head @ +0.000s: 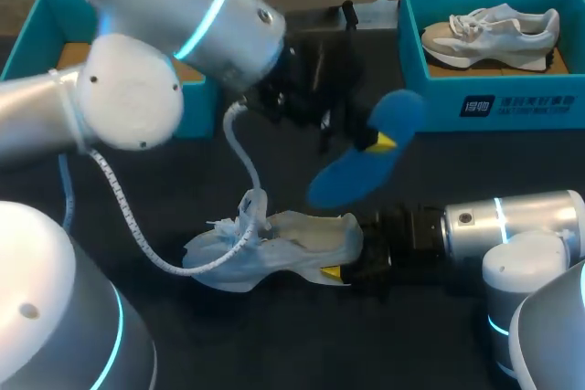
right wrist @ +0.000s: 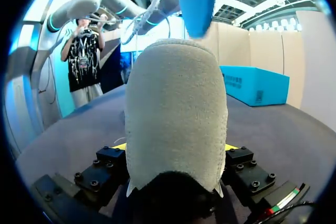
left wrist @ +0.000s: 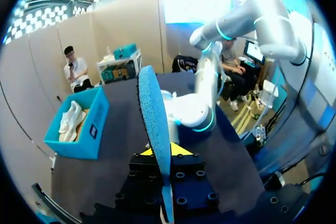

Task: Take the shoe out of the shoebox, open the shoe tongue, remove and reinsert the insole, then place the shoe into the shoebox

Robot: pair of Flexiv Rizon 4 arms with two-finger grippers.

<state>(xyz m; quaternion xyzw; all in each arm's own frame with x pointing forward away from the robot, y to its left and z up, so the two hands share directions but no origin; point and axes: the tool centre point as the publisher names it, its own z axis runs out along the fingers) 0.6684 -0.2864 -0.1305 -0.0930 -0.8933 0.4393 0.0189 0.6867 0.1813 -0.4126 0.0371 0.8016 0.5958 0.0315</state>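
Blue insole (head: 352,175) hangs above the shoe (head: 274,244); second sneaker (head: 489,34) lies in the shoebox (head: 439,98).

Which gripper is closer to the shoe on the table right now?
Right. The right gripper grips the shoe by its heel; the left gripper holds the blue insole above it, apart.

Table (head: 274,344): shoe (head: 283,244), apparently resting; shoebox (head: 512,102); second box (head: 199,107).

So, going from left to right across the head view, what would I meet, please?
left shoebox → white shoe on the table → blue insole held above it → right shoebox with a second shoe inside
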